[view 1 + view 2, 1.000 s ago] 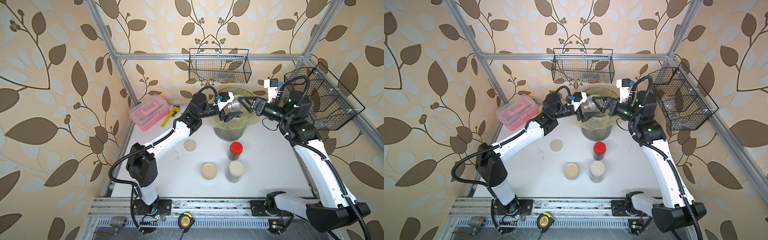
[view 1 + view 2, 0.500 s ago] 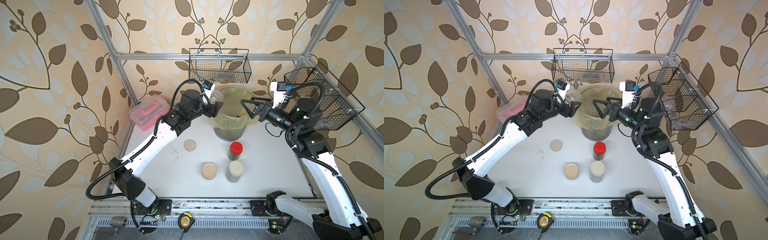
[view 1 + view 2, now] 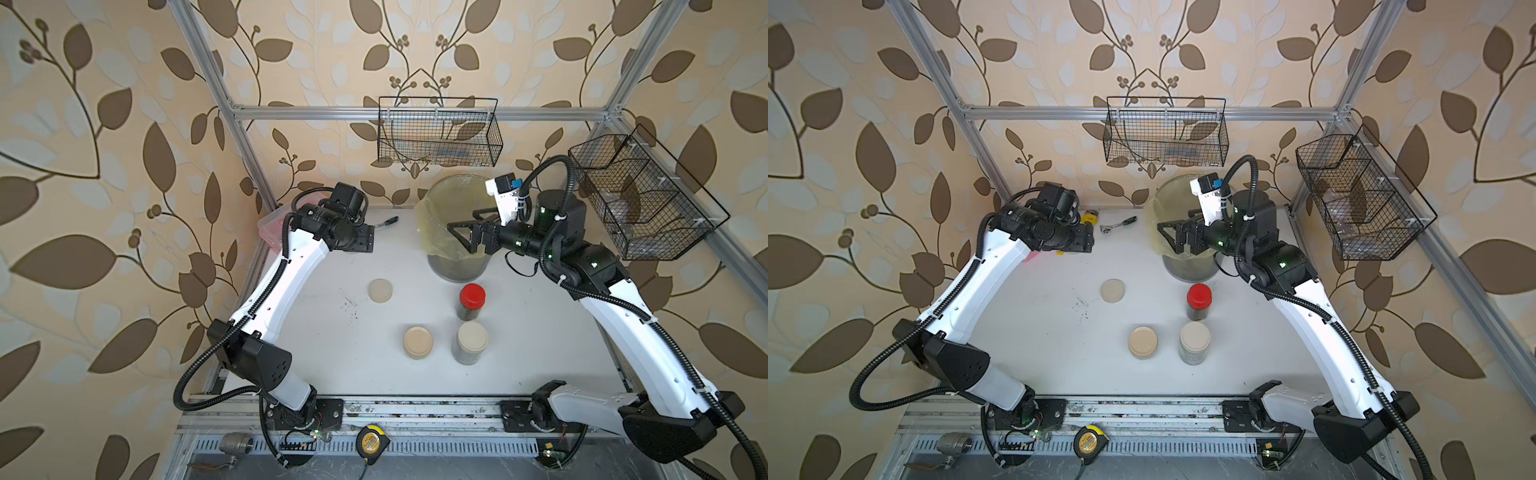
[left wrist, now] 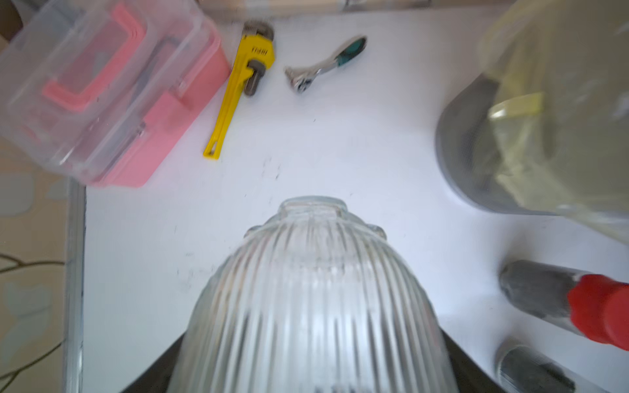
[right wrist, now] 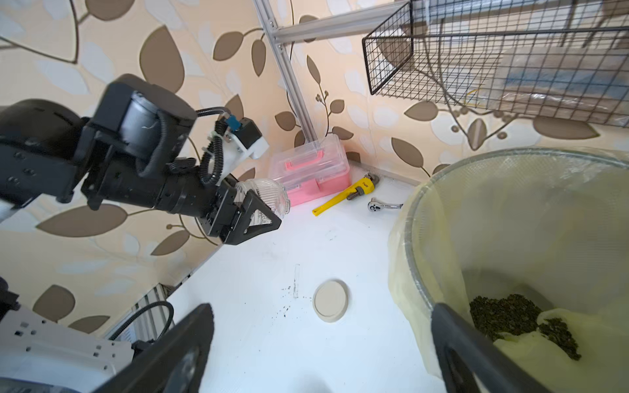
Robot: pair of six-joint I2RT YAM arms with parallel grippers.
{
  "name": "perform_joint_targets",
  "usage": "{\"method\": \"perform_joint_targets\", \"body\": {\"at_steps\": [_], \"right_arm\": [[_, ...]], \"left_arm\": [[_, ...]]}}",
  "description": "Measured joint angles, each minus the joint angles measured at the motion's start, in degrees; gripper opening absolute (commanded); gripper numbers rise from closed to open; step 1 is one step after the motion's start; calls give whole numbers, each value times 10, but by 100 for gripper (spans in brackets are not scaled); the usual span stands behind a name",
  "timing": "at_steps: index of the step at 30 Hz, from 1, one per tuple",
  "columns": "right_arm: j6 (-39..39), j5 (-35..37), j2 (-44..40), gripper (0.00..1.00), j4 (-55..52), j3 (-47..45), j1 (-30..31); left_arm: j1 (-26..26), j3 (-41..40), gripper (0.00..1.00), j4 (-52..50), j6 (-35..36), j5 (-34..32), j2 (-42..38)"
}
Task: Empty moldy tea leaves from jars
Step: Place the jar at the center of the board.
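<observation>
My left gripper (image 4: 313, 357) is shut on an empty ribbed clear glass jar (image 4: 313, 272), lidless and tipped on its side above the table, left of the grey bin (image 3: 453, 266). The right wrist view shows that jar (image 5: 269, 195) between the left fingers. My right gripper (image 3: 457, 235) stands open and empty at the bin's near rim (image 5: 418, 211). Moldy tea leaves (image 5: 510, 313) lie heaped in the bin's yellowish liner, and specks (image 5: 292, 292) dot the table. A red-lidded jar (image 3: 471, 301) and two beige-lidded jars (image 3: 469, 343) (image 3: 417, 341) stand mid-table. A loose beige lid (image 3: 380, 290) lies flat.
A pink toolbox (image 4: 102, 102), a yellow pipe wrench (image 4: 238, 92) and a ratchet (image 4: 323, 64) lie at the back left. Wire baskets hang on the back wall (image 3: 438, 133) and the right wall (image 3: 640, 199). A tape measure (image 3: 372, 440) sits on the front rail.
My left arm has drawn back leftward from over the bin, with the jar still in its grip. My right gripper has shifted slightly left at the bin's rim and stayed open.
</observation>
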Motion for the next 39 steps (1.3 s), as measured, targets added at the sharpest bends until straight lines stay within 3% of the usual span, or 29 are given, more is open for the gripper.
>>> {"method": "perform_joint_targets", "body": {"at_steps": [6, 13, 25, 28, 32, 39], "right_arm": [[-6, 6, 3, 100, -6, -3, 11], [-6, 6, 0, 100, -5, -22, 16], [-6, 6, -22, 100, -5, -43, 17], [-6, 6, -22, 100, -5, -45, 17], [-6, 7, -22, 100, -4, -46, 17], [-4, 10, -24, 100, -1, -46, 18]], "left_arm": [[3, -24, 42, -77, 1, 2, 106], [7, -38, 43, -101, 8, -12, 239], [45, -41, 56, -82, 30, 20, 306], [52, -38, 70, -82, 36, 33, 318], [60, -37, 98, -77, 46, 50, 318], [67, -37, 99, -47, 49, 58, 319]]}}
